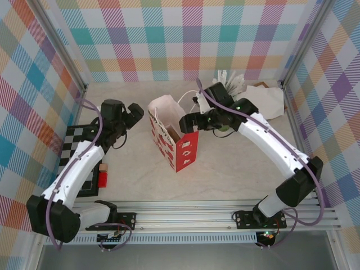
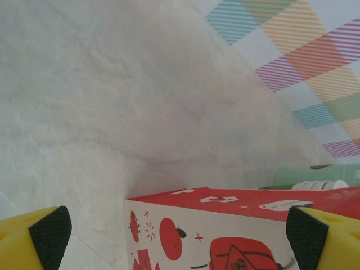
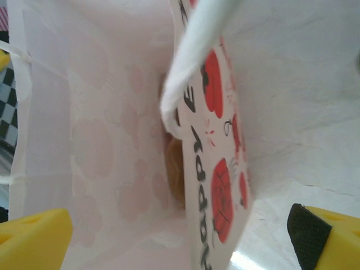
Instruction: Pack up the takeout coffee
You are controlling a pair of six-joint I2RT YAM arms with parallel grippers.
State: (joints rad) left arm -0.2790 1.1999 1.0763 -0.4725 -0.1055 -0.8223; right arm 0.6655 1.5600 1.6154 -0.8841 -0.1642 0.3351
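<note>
Right wrist view: the right hand [image 3: 180, 239] hangs wide open over the mouth of a red-and-white printed paper bag [image 3: 219, 185], gripping nothing.
Its yellow fingers [image 3: 34, 239] stand far apart, one above the bag's white inside, the other above the pale marbled worktop [image 3: 304, 112] outside the bag wall. Deep in the bag lies a dim tan rounded shape [image 3: 175, 169]; whether that is the dark-green takeout coffee cup I cannot tell. In the top external view the left hand [image 1: 134, 114] hovers just left of the bag, apart from it, fingers likewise spread around nothing. Farther out, a pale mint-green cup of white sticks [image 1: 229, 79] stands behind the right arm, and a black-and-white chequered mat [image 1: 76, 143] with a red block [image 1: 102, 180] lies at the left.
</note>
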